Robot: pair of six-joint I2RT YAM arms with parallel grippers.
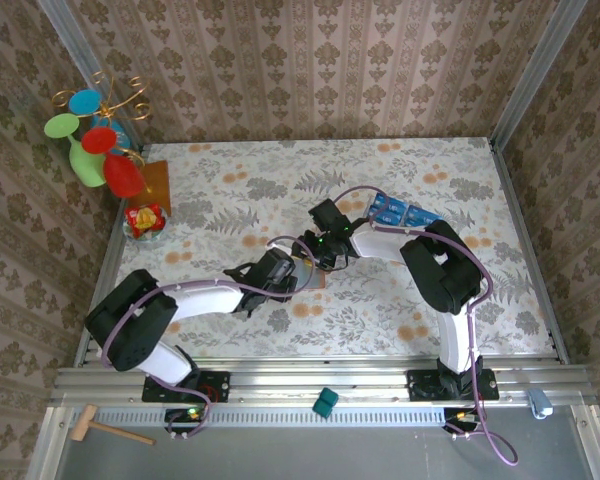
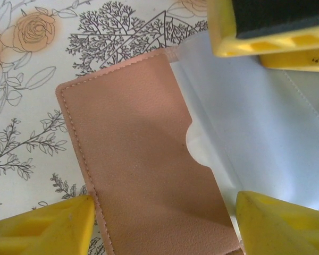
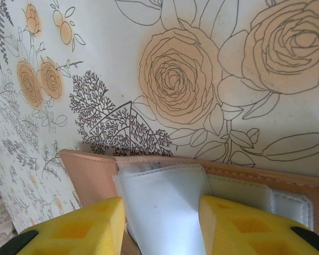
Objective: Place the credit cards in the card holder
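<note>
A: What is seen around the card holder (image 2: 138,159), and is anything found in the way?

B: The credit cards (image 1: 400,212) are laid in a blue row toward the far right corner of the table (image 1: 230,175), well apart from the holder. At the left edge an amber square (image 1: 155,183), an ornament of coloured discs (image 1: 95,135) and a small dish (image 1: 145,221) are set. A wooden mallet (image 1: 102,428) and a teal block (image 1: 325,403) are seen on the frame below the near edge. The holder's grey-blue lining is partly covered by the yellow fingers (image 2: 255,37) of the right gripper (image 3: 162,228).

A: How are surface and room described?

B: The table is covered with a pale floral cloth, and the walls with patterned wallpaper (image 1: 310,60).

A: And the arms?

B: The left arm (image 1: 200,295) is stretched low from the near left corner. The right arm (image 1: 445,270) is folded at the elbow and turned leftward. Both grippers are placed at the holder, which is laid open near the middle of the table. The left gripper (image 2: 165,223) is spread wide, with the pink flap lying between its fingers. Pale lining is seen between the right fingers; whether it is pinched cannot be told.
</note>
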